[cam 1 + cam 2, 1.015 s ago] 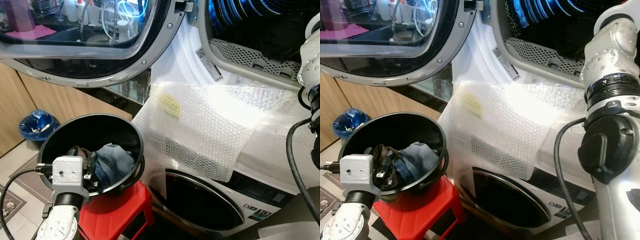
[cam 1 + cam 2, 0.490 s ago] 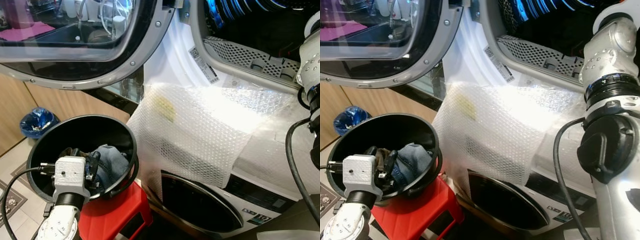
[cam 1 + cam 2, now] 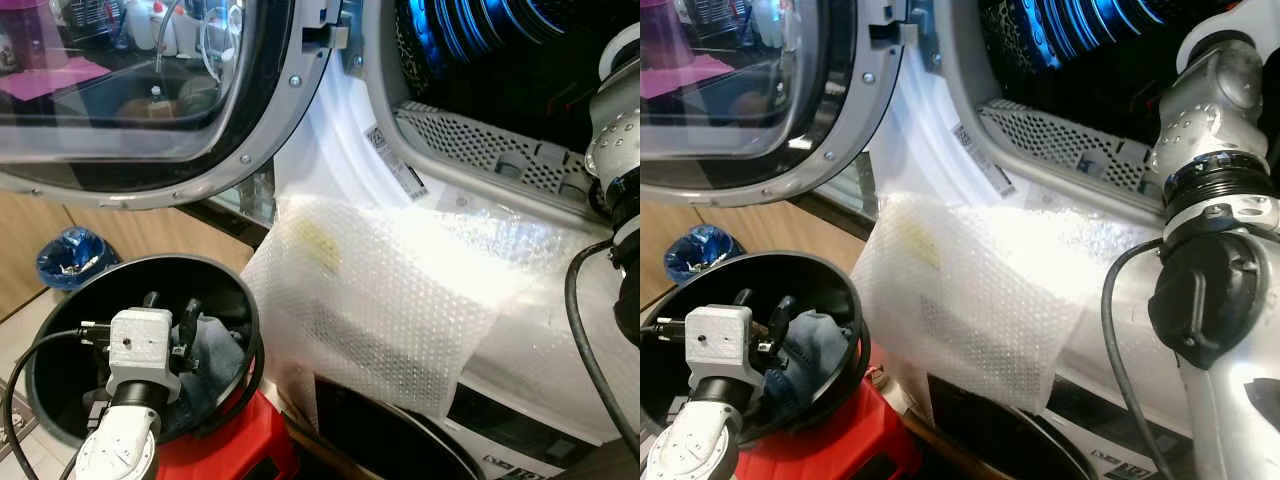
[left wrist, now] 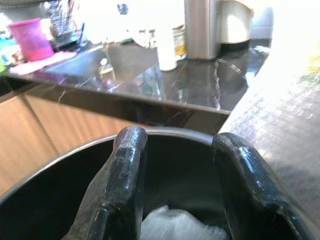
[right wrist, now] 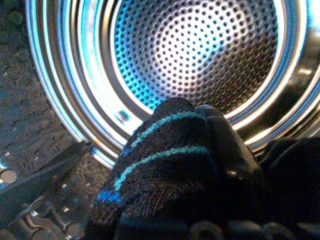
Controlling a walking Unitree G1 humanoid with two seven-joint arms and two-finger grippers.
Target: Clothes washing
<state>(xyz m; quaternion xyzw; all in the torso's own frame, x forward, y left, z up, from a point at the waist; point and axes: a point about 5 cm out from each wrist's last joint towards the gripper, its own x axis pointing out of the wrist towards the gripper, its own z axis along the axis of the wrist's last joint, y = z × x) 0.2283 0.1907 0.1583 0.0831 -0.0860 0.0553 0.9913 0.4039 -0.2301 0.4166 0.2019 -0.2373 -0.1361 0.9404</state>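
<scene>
Right gripper (image 5: 200,220) is clamping a dark striped sock (image 5: 175,165) inside the washer drum (image 5: 200,55), straight ahead, while left gripper (image 4: 175,185) is hovering parted over the bucket (image 3: 60,330).

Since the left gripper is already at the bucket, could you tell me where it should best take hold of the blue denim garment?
Probably the raised denim fold bunched against the black bucket's right wall, approached from above through its open mouth. The left gripper, fingers apart, already hangs over it.
</scene>
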